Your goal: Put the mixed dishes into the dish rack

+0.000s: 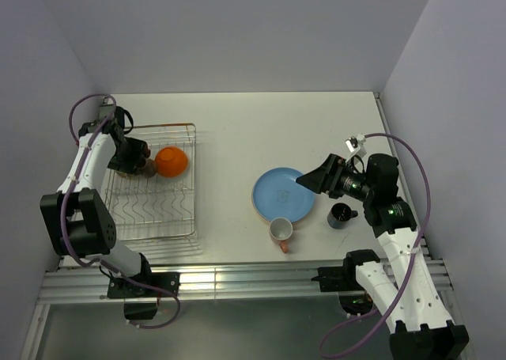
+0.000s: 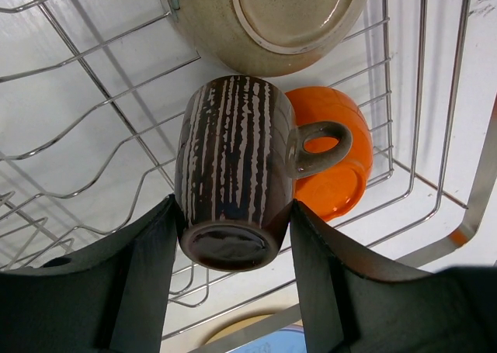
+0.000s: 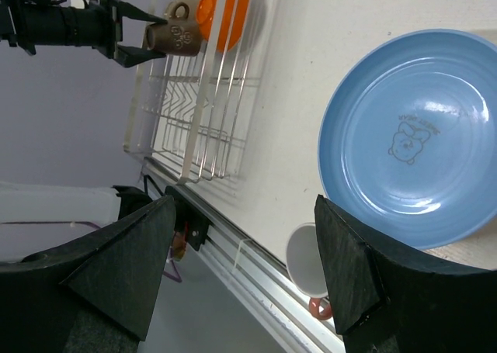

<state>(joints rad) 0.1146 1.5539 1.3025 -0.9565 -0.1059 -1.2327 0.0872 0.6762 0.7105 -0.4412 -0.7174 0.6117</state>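
Brown-and-cream streaked glaze marks the dark brown mug [image 2: 229, 151], which the left fingers [image 2: 147, 275] clamp across its base end, one on each side of the barrel. We place the step in hand as setting this mug into the dish rack [image 1: 154, 210]. In the top view the mug sits at the rack's 12 o'clock end, with the orange-sided bowl [image 1: 171, 161] at its 3 o'clock. We cannot tell whether the mug touches the wires.

The next move calls for lowering the mug until the wavy floor carries it, then parting the fingers without knocking the bowl or the tan plate [image 2: 272, 12] just beyond it.

The right fingers [image 3: 124, 275] stand spread and grasp nothing. They hover at the 3 o'clock rim of the blue plate [image 1: 282, 192], which lies flat on the surface [image 1: 237, 130], well apart from the rack.

Materials and shapes:
- Rack: thin bright wire, rectangular, raised sides.
- Tan plate: speckled matt underside with a round foot ring.
- Blue plate: smooth and glossy, shallow, with a small printed figure.
- White mug with an orange handle [image 1: 281, 230]: at the plate's 6 o'clock, pale inside.
- Dark blue mug [image 1: 341, 214]: at the plate's 4 o'clock, upright.
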